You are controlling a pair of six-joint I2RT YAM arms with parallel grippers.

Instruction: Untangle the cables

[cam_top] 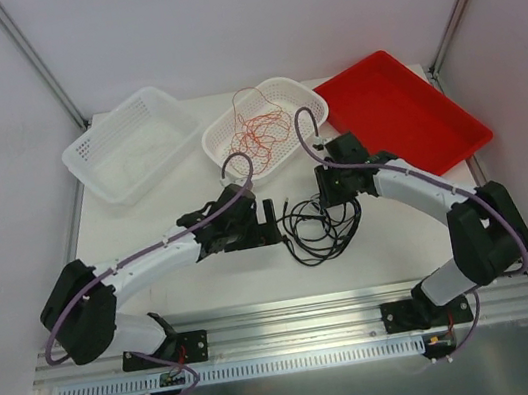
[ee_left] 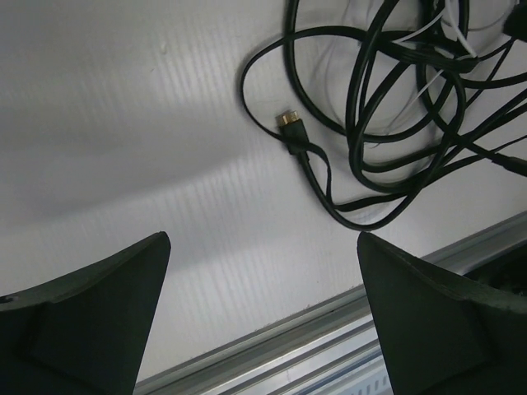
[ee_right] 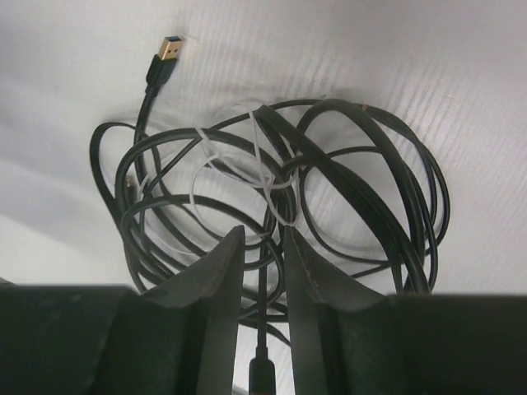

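A tangle of black cables (cam_top: 322, 228) lies on the white table between my two grippers. It fills the right wrist view (ee_right: 354, 181), with a thin white cable (ee_right: 262, 169) wound through it and a gold USB plug (ee_right: 170, 49) sticking out. My right gripper (cam_top: 330, 189) (ee_right: 263, 232) hovers over the tangle's far edge. Its jaws stand a narrow gap apart, and a black cable strand runs through the gap untouched. My left gripper (cam_top: 274, 226) (ee_left: 263, 240) is wide open and empty, just left of the tangle (ee_left: 395, 107), short of a gold-tipped plug (ee_left: 289, 121).
A white basket (cam_top: 224, 138) holding thin orange wire (cam_top: 260, 129) stands behind the tangle. Another white basket (cam_top: 94, 150) is at the back left and a red tray (cam_top: 455, 125) at the back right. An aluminium rail (cam_top: 296, 329) runs along the near edge.
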